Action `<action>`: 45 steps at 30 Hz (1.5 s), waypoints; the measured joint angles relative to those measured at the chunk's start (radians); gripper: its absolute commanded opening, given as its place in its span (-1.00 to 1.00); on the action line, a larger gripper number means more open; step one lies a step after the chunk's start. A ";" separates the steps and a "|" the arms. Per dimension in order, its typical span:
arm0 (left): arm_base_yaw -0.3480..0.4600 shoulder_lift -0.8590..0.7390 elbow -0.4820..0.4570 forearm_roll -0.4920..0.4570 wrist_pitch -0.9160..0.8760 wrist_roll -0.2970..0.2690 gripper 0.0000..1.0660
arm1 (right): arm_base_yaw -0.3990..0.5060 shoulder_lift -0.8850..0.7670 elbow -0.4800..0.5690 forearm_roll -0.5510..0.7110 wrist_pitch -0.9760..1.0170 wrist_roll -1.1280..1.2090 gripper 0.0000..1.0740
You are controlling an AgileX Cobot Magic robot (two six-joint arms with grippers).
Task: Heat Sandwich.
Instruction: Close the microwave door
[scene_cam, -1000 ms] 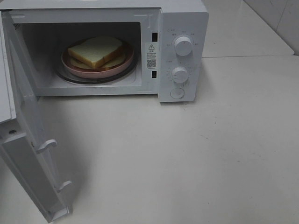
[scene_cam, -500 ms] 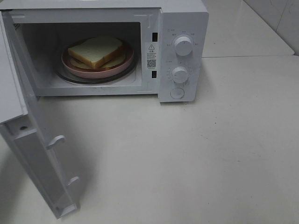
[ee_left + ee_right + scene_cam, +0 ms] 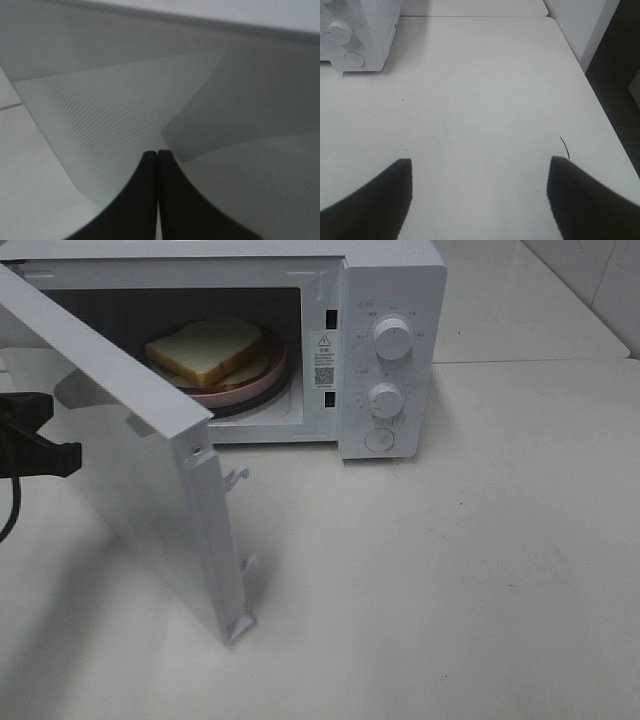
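Sandwich inside the microwave, flat on a pink plate in the cavity, top slice skewed over the lower one. Microwave door hinged on the side away from the knobs, standing at an angle, partly across the opening. Left claw outside that door, fingers pressed together, empty, tips right at the door's dotted outer face; touching or not, cannot tell. Right claw well apart from the microwave on its control-panel side, fingers spread wide, gripping nothing, above bare white worktop. Two round knobs and a round button on the microwave's front panel.
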 measured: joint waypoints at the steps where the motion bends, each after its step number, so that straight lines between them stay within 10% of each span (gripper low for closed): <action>1: -0.028 0.017 -0.011 -0.032 -0.005 0.031 -1.00 | 0.000 0.000 0.000 0.000 0.000 0.000 0.36; 26: -0.215 0.245 -0.275 -0.192 -0.004 0.483 -1.00 | 0.000 0.000 0.000 0.000 0.000 0.001 0.36; 45: -0.318 0.343 -0.340 -0.466 0.010 1.077 -1.00 | 0.000 0.000 0.000 0.000 0.000 0.002 0.36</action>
